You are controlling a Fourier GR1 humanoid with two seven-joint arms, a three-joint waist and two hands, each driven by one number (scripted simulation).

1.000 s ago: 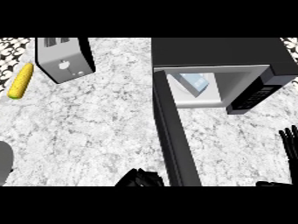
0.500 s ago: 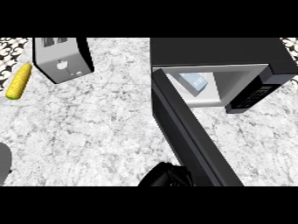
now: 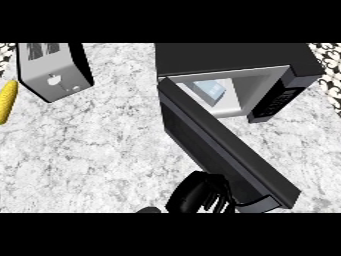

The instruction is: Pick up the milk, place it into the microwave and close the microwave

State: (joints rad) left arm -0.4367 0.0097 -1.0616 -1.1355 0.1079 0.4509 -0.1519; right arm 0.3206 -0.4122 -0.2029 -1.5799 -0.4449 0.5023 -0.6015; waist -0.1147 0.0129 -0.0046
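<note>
- The left hand [image 3: 197, 192] sits at the lower edge, its fingers curled against the outer face of the microwave door [image 3: 225, 150] and enclosing nothing.
- That door stands partly open, slanting across the marble counter [image 3: 114, 145].
- The milk [image 3: 210, 91] stands inside the microwave [image 3: 239, 65].
- A toaster [image 3: 53, 71] and a corn cob [image 3: 3, 102] lie far left.
- Only a dark sliver shows at the right edge; I cannot tell that hand's state.

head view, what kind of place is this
Most likely a kitchen counter: a speckled grey stone countertop carrying a black microwave with its door ajar, a silver toaster and a yellow corn cob.
</note>
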